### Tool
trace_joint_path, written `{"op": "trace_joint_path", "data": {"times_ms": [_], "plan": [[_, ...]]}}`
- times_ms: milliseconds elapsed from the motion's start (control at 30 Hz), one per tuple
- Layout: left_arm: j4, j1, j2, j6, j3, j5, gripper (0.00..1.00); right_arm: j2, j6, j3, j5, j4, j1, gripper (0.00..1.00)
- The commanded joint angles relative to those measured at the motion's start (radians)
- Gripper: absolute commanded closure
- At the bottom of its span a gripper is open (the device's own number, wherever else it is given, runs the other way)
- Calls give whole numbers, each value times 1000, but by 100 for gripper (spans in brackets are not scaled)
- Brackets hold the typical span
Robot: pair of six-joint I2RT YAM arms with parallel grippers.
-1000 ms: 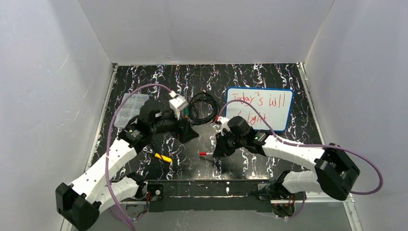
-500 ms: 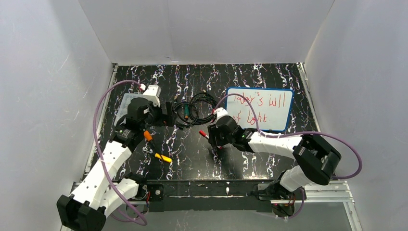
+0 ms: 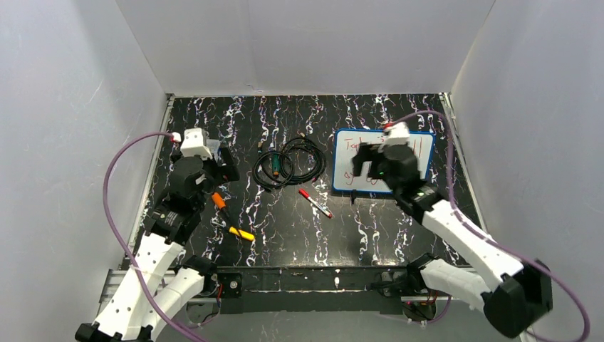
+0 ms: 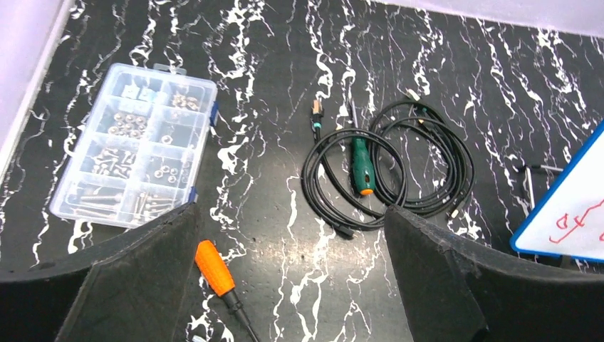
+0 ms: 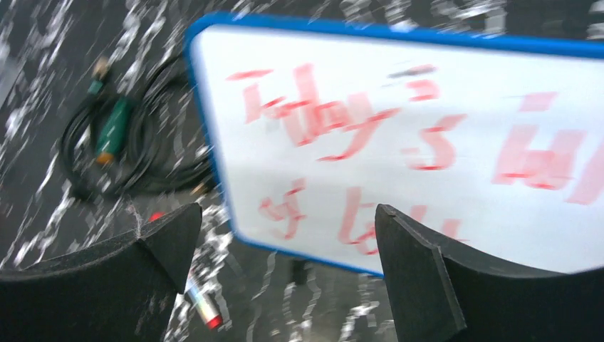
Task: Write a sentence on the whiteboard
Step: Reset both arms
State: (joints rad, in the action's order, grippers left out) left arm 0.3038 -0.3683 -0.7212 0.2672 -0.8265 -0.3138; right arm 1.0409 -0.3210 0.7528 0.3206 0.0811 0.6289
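Near the table's far right corner, the whiteboard (image 3: 343, 171) is carrying the sentence (image 5: 320, 117). The right gripper (image 5: 285, 285), hovering over it, and the left gripper (image 4: 292, 285) are both gaping empty; rising straight up should spare the ink.

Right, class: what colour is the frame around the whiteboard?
Blue; the whiteboard frame shows best in the right wrist view.
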Motion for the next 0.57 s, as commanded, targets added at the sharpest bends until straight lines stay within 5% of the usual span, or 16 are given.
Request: {"op": "trace_joint_path", "data": {"times_ms": [0,133,533], "plan": [[-4,5,54,-15,4,-94,2,-132,78,-23,-3,83,-188,1],[-22,5,93,-26,19,-118,2,-271,115,-39,64,85,-290,1],[-30,5,123,-72,37,-143,2,-420,141,-85,189,45,-294,1]]}}
